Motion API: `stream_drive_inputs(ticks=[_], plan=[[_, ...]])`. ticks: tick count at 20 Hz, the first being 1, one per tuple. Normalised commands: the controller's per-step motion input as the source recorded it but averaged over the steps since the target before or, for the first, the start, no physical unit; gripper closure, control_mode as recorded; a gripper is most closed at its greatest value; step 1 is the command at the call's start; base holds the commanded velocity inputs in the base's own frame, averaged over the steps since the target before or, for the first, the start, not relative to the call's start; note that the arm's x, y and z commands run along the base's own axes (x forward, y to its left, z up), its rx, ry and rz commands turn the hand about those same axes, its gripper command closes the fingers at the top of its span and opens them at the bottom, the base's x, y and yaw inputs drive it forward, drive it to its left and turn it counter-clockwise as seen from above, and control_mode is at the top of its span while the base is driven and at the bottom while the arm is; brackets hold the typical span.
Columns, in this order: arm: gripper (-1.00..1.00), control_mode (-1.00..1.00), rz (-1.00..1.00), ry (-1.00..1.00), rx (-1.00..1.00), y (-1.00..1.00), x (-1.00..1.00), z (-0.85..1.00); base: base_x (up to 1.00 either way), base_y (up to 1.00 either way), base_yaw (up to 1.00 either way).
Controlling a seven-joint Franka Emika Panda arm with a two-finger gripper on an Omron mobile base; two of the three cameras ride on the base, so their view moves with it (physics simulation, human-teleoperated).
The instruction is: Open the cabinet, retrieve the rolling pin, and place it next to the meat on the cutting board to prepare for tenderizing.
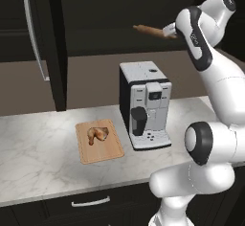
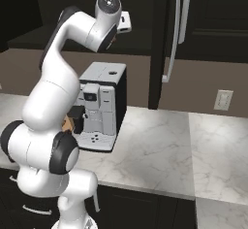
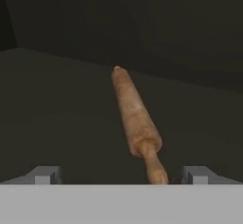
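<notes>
Cabinet (image 1: 43, 38) open: left door swung out, silver bar handle facing the camera in the left base view; right door (image 2: 167, 39) seen edge-on in the right base view, also swung out. Dark interior exposed behind.

Rolling pin (image 1: 149, 30) lying on the cabinet shelf, roughly level, above and behind the coffee machine (image 1: 145, 105). In the hand view, rolling pin (image 3: 135, 116) running away from the camera along the dark shelf, near handle end pointing down toward the gap between the fingertips.

Gripper (image 3: 121, 175) reaching into the cabinet at shelf height, fingers spread wide, one tip (image 3: 45, 174) far to one side, the other far to the opposite side. Near handle of the pin between them but touching neither; nothing gripped. In the left base view, hand (image 1: 170, 30) just at the near end of the pin; contact there cannot be made out.

Cutting board (image 1: 99, 141) flat on the marble counter (image 1: 38, 148), just left of the coffee machine. Meat (image 1: 97, 134) resting on the upper middle of the board. Board otherwise bare.

Drawer with curved silver handle (image 1: 90, 202) below the counter edge. Wall outlet (image 2: 223, 100) on the brown backsplash, well right of the machine.
</notes>
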Motion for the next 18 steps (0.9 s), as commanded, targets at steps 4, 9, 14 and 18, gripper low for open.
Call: stream_drive_inputs(ticks=[4,9,14,18], plan=[[-1.00,-1.00,0.00,0.00,-0.01,0.00,0.28,-0.04,0.00,0.00,0.00],[-1.00,-1.00,0.00,0.00,-0.01,0.00,0.31,-0.04,0.00,0.00,0.00],[-1.00,-1.00,0.00,0.00,-0.01,0.00,0.29,-0.08,0.00,0.00,0.00],[-1.00,-1.00,0.02,0.00,0.00,0.00,0.15,-0.08,0.00,0.00,0.00]])
